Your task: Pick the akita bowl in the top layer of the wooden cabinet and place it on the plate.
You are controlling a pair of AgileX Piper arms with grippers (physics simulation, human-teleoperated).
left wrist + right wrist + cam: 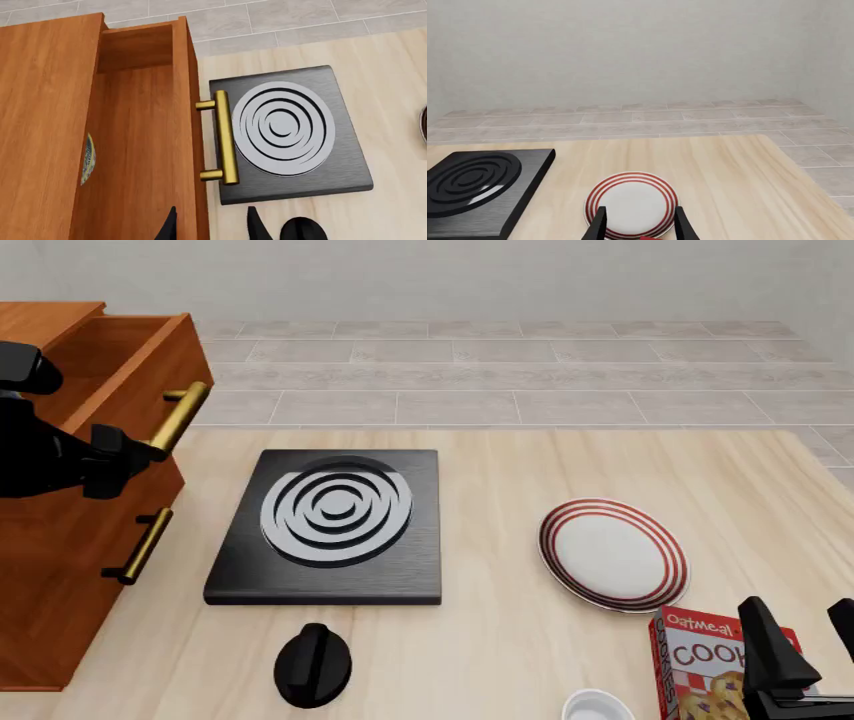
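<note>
Left hand spread over the open drawer – only a bowl edge shows beside it, under the cabinet top; likely rigid, slick, breakable, so pinch its rim. Right hand spread by the cookie box

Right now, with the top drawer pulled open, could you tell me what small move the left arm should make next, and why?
Probably pull the top layer further out from the cabinet with the left gripper. Its fingers are spread and hold nothing, and the only thing showing in the drawer is a patterned sliver half-hidden under the wooden cabinet top, possibly the akita bowl. The plate waits bare.
</note>
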